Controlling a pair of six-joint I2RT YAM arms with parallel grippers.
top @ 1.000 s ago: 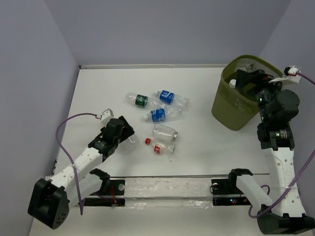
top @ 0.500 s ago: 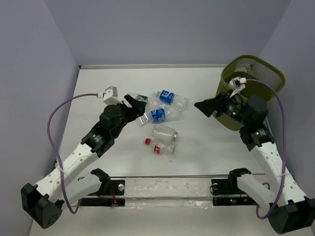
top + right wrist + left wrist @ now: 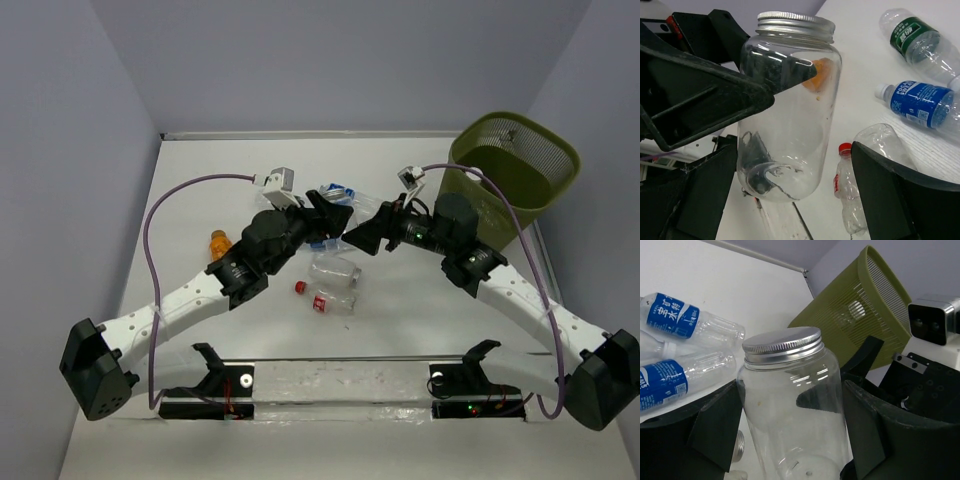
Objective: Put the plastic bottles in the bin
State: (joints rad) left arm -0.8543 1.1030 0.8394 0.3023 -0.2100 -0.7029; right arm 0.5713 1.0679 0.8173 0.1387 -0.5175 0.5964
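Left gripper (image 3: 790, 426) is clamping a clear metal-lidded jar (image 3: 786, 385), jaws nearly fully open on its sides. Right gripper (image 3: 795, 196) is standing wide open, straddling that jar without touching it. Bottles (image 3: 334, 270) are lying mid-frame in the top view; bin (image 3: 540, 192) is sitting upper right.

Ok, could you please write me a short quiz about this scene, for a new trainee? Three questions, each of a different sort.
1. True or false: the left gripper holds a clear jar.
2. Choose one: in the top view, the bin stands at A) the far right, B) the far left, C) the near middle.
3. Fill in the gap: the right gripper has its jaws ____, one on each side of the jar.

Key: 1 true; 2 A; 3 open.
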